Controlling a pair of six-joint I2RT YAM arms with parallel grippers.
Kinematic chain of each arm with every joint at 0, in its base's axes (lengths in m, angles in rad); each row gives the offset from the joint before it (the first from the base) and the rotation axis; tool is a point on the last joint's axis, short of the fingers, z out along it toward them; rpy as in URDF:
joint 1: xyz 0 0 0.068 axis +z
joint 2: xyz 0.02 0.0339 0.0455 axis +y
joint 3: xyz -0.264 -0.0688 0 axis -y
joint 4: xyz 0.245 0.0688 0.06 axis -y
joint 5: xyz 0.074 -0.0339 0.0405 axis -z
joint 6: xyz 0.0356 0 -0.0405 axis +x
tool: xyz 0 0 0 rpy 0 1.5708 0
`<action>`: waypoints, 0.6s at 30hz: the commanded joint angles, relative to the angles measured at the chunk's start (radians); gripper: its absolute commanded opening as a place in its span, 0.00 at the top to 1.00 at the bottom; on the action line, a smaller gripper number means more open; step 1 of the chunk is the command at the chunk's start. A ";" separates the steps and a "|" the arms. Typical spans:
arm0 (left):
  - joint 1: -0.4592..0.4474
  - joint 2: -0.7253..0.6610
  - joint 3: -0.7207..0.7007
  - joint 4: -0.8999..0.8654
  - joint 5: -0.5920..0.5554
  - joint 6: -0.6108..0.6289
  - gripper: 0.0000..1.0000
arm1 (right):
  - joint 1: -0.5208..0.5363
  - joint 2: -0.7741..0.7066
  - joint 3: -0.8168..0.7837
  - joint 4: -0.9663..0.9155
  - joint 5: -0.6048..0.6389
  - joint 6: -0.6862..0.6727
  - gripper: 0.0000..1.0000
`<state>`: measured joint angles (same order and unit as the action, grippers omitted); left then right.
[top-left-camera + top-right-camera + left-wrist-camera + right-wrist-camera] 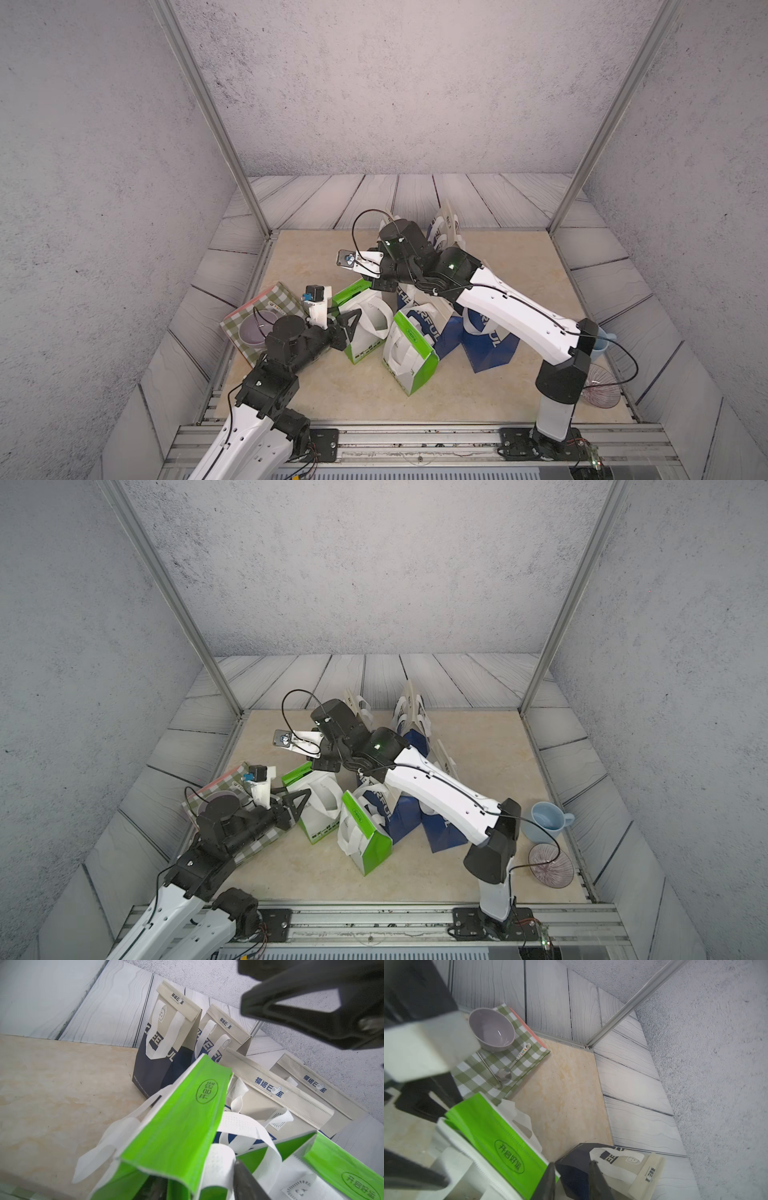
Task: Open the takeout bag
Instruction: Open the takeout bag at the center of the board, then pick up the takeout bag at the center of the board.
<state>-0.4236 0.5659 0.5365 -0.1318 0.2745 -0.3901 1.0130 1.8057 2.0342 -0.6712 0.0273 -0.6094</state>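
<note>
The takeout bag (365, 347), the left of two green-and-white ones, stands left of centre on the surface (332, 395), with an arm at each side. The left end effector (350, 322) sits at its near-left side, level with the mouth. The right end effector (572, 1164) hangs over the far-right end of the green top flap (351, 293), whose long axis runs left to right. The left looks nearer the opening. Both stand parted and grip nothing. The left is wider, one finger seemingly brushing the white handle (239, 1124), and the right's finger lies just beside the flap edge.
</note>
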 commanded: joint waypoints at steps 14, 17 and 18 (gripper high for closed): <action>-0.003 0.108 0.104 -0.032 0.049 0.080 1.00 | -0.002 -0.539 -0.601 0.291 -0.181 0.421 0.68; -0.002 0.137 0.150 -0.034 0.000 0.097 1.00 | -0.002 -0.616 -0.689 0.317 -0.174 0.440 0.68; -0.001 0.156 0.170 -0.027 -0.015 0.105 1.00 | -0.002 -0.632 -0.706 0.317 -0.166 0.446 0.68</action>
<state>-0.4232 0.7033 0.6357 -0.1955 0.2935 -0.3168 1.0115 1.2247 1.3693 -0.4034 -0.1310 -0.2195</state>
